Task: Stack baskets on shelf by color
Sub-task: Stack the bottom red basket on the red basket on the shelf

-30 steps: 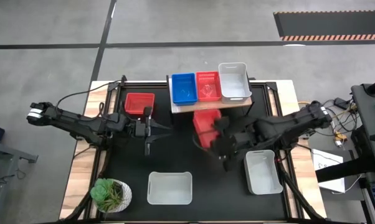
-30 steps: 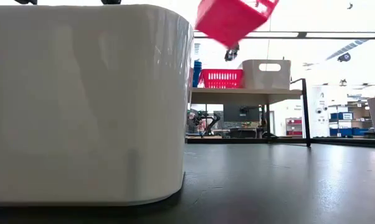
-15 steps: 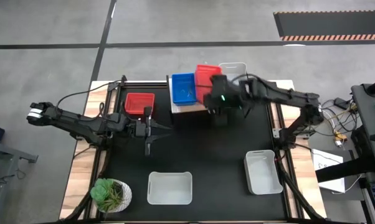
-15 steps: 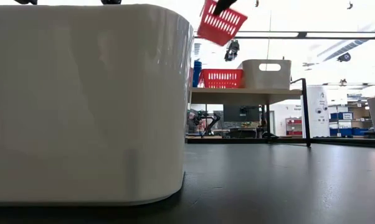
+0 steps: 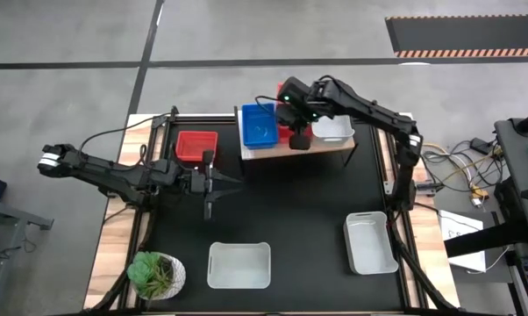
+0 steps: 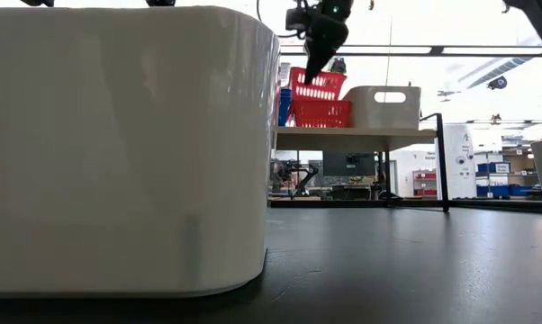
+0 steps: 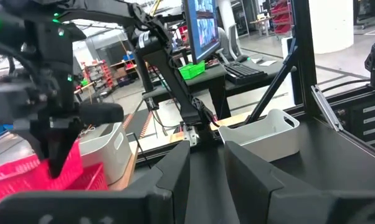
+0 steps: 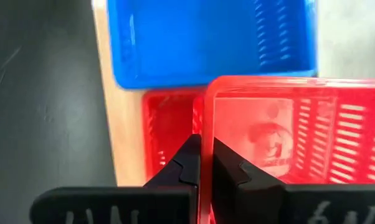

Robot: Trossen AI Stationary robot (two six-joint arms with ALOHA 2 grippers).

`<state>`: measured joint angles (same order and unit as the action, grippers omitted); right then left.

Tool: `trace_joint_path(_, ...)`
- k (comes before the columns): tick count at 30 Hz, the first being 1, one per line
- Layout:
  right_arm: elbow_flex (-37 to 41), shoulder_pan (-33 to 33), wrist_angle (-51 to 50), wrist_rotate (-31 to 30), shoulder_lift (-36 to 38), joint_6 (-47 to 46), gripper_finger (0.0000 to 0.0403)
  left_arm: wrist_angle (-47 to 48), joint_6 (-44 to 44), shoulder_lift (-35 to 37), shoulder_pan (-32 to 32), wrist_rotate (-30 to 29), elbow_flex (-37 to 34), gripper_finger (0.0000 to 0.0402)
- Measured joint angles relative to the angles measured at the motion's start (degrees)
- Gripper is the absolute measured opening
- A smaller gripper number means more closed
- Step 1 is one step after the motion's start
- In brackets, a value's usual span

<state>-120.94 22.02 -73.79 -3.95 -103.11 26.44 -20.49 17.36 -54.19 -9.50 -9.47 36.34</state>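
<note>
The light-wood shelf point(image 5: 281, 147) stands at the table's far side. It carries a blue basket point(image 5: 258, 125), a red basket point(image 6: 323, 114) and a white basket point(image 5: 332, 130). My right gripper point(image 5: 297, 121) is shut on a second red basket point(image 6: 318, 85), tilted just above the red one on the shelf. My left gripper point(image 5: 213, 186) is open and empty over the table's left middle. Another red basket point(image 5: 196, 145) sits on the table near the shelf. Two white baskets point(image 5: 239, 265) point(image 5: 370, 243) sit near the front edge. My right gripper pinches one end wall of the red basket at its rim point(image 8: 206, 127), one finger inside and one outside. The fingers come from above, pointing down. The basket hangs tilted over the shelf's red basket point(image 8: 169, 124); whether the two touch, I cannot tell.
A potted green plant point(image 5: 154, 274) stands at the front left corner. The front white basket point(image 6: 127, 148) fills the left half of the low view. The black table top point(image 5: 281, 211) lies between the shelf and the front baskets.
My right gripper has carried the red basket up from over the table's middle toward the far edge, then lowered it over the red basket on the shelf. The basket stays tilted in the hold.
</note>
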Motion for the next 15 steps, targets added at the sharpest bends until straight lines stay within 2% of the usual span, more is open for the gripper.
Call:
trace_joint_path(3,-1.68,-0.04,-2.83,0.09,-1.39,-0.02,0.0008,0.00,0.01,0.00,0.00,0.00,0.00,0.0083)
trace_joint_path(15,-1.63,-0.07,-3.55,1.28,-1.90,-1.59,0.0009,-0.02,0.01,0.00,0.00,0.00,0.02,0.0083)
